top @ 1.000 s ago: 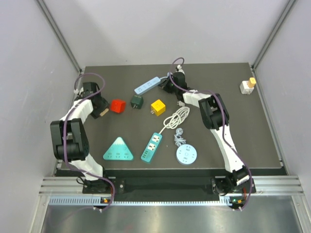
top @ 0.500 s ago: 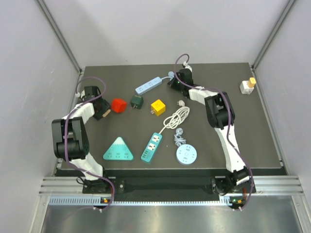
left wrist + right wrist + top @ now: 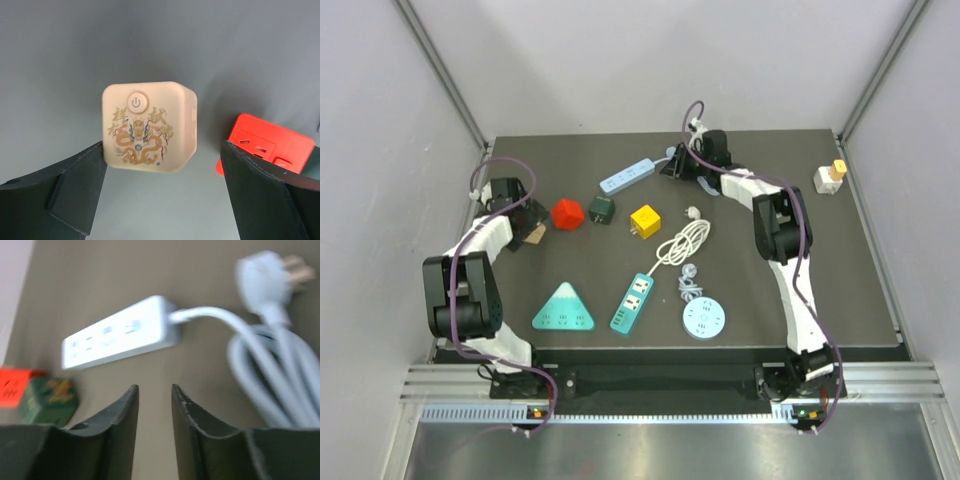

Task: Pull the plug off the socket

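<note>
A beige cube adapter [image 3: 149, 126] with a dragon print and a power button rests on the table between the fingers of my left gripper [image 3: 162, 160]. That gripper is open, with the cube close to its left finger and a wide gap on the right. From above, the left gripper [image 3: 527, 222] is at the far left beside the red cube socket [image 3: 567, 212]. My right gripper [image 3: 154, 390] stands narrowly open and holds nothing. It is near the light blue power strip [image 3: 120, 335]. A white plug [image 3: 270, 275] lies loose by its coiled cord [image 3: 270, 365].
A green cube [image 3: 601, 209] and a yellow cube [image 3: 645, 220] sit mid-table. Nearer me lie a teal triangle socket [image 3: 563, 308], a teal strip [image 3: 634, 302] and a round socket [image 3: 705, 320]. A white block with a yellow plug [image 3: 830, 177] stands at the far right.
My left gripper has opened and let go of the beige cube. My right gripper has parted slightly and shifted right along the back of the table.
</note>
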